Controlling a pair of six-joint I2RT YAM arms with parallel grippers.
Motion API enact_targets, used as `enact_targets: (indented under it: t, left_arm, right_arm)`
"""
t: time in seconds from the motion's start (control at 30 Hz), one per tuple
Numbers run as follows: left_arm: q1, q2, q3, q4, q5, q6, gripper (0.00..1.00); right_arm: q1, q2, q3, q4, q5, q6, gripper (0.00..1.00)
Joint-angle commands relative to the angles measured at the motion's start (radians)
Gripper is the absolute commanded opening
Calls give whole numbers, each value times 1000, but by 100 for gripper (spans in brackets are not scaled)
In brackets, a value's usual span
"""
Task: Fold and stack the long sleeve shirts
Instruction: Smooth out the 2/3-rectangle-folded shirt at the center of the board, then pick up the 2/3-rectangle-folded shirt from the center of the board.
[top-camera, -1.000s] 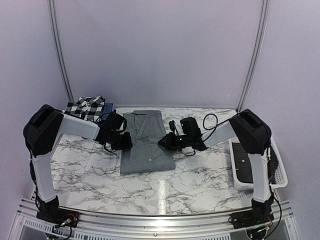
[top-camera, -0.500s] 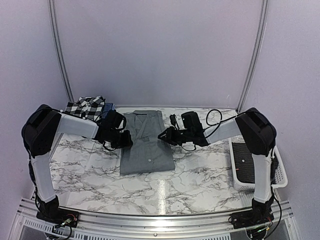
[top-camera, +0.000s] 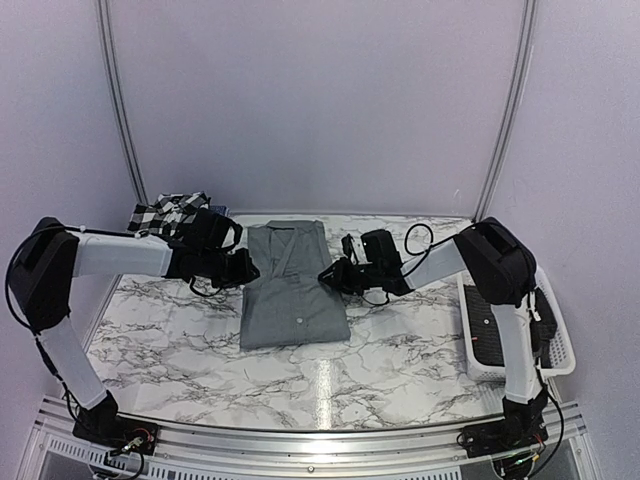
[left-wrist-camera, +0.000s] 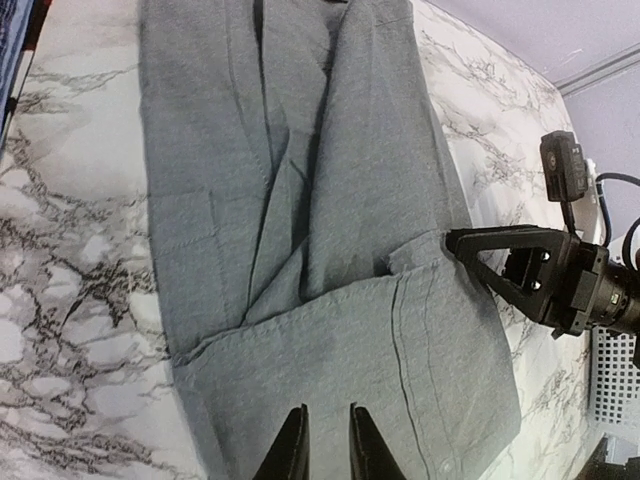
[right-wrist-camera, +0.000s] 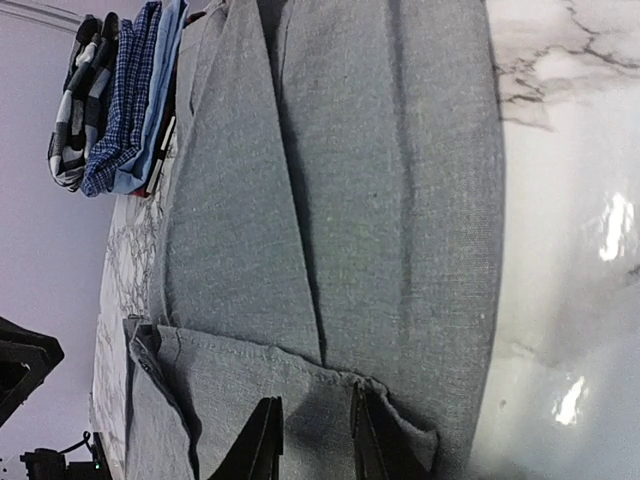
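The left jaws stand drawn almost together, only a thin slot between them, over the turned-up lower flap (left-wrist-camera: 400, 370) of the grey button-front shirt (top-camera: 295, 290), and whether any cloth sits in that slot I cannot tell; the right jaws are a shade wider apart at the opposite side edge, grey cloth showing through the gap, and there too I cannot tell if they pinch it. Just beside them the flap's corner (right-wrist-camera: 405, 435) stands a little proud of the layer under it. The shirt itself lies flat in the middle of the marble bench (top-camera: 400, 350), collar away from the arm bases, sides folded in so it reads as a tidy rectangle, between the left arm (top-camera: 120, 255) and the right arm (top-camera: 440, 262). The main risk, as I judge it, is that proud corner: a finger sliding out sideways could hook it and drag the flap open, or, if only the top layer is caught, a lift would peel the fold apart rather than carry the bundle. Uneven pulls from the two sides would skew the rectangle. The left arm also passes just in front of the pile at the bench's far left corner, so a wide swing could nudge it. Counted: one grey shirt being worked; in the pile one black-and-white checked shirt (top-camera: 170, 213) and blue cloth (right-wrist-camera: 110, 120) in a darker and a paler layer, one shirt or two I cannot say; one white slatted basket (top-camera: 562, 350) at the right with something dark in it; two arms, two pairs of jaws
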Motion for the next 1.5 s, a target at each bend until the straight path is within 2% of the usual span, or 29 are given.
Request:
enact_targets:
  t: [0.0,0.2,0.47,0.63,0.73,0.83,1.07,1.3,1.47]
  left_arm:
    - [-2,-89,-80,-50,35,-23,16]
    - [-2,-170,-184,-49,109,-67,16]
    - [-46,-236,-288,6,198,-157,17]
    - [-75,-244,-332,5,185,-205,17]
    - [-81,-260,-361,43,184,-224,17]
    - [-86,-271,-388,53,185,-234,17]
    - [-86,-289,-422,54,187,-231,17]
    - [-86,-316,-458,38,189,-233,18]
    - [-86,-331,-478,27,179,-220,23]
  right_arm:
    - [-14,-52,-90,-42,69,48,25]
    - [-6,-152,-139,-72,92,31,26]
    - [65,-320,-138,-223,104,-69,28]
    - [150,-445,-264,-246,88,-77,31]
    - [179,-482,-360,-193,15,-46,32]
    - [211,-511,-434,-173,17,-31,32]
    - [215,-515,-563,-140,33,4,31]
    - [215,-635,-640,-219,87,5,32]
    - [216,-668,-694,-225,89,7,34]
